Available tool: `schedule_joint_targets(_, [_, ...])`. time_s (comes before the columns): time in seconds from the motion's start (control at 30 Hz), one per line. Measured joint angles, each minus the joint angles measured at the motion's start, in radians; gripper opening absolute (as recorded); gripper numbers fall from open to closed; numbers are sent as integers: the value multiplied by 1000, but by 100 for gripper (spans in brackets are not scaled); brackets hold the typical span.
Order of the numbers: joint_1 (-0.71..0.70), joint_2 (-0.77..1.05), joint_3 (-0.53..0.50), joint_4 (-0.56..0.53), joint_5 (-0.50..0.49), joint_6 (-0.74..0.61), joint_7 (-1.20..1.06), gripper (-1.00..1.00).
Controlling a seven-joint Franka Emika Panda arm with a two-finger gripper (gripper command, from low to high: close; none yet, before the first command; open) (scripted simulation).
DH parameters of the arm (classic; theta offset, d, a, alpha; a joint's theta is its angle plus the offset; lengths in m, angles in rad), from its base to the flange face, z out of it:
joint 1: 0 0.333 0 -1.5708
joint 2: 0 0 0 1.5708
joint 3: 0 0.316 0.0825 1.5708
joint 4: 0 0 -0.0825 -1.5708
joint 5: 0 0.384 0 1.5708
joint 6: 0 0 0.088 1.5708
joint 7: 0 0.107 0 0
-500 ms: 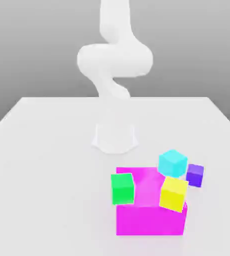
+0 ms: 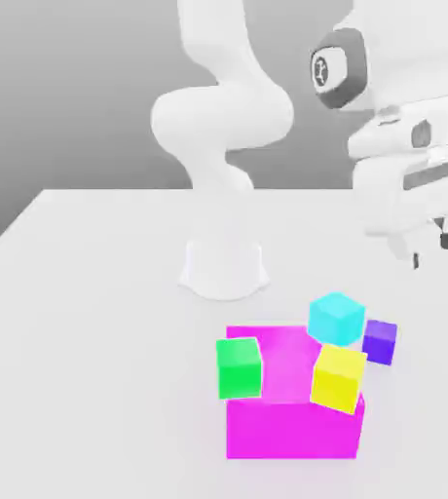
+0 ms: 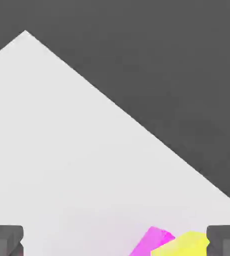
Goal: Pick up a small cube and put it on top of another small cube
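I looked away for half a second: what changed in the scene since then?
The arm's hand with its open claw has swung into the exterior view's upper right, above the table and holding nothing. The purple cube, cyan cube, yellow cube, green cube and magenta block stayed put.

Violet-purple small cube [image 2: 380, 341]; cyan cube [image 2: 336, 317]; magenta block [image 2: 291, 421]; green cube [image 2: 239, 367]; yellow cube [image 2: 338, 378].

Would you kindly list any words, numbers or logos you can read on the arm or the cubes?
None can be read. The round dark cap on the arm bears a small emblem, too small to make out. The purple cube, cyan cube and magenta block are plain.
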Motion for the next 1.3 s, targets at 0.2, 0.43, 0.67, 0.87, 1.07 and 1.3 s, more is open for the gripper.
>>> schedule_joint_targets(0.2, [110, 194, 98, -145, -64, 147, -41, 0])
schedule_joint_targets(0.43, [257, 448, -102, -120, -322, 347, 132, 0])
schedule_joint_targets(0.67, [309, 502, -155, -110, -337, 392, 147, -100])
schedule_joint_targets(0.87, [230, 374, -53, -136, -242, 289, 73, -100])
schedule_joint_targets(1.07, [215, 196, -82, -112, -98, 89, -62, -100])
schedule_joint_targets(1.3, [66, 102, -213, 96, -112, -213, -178, -100])
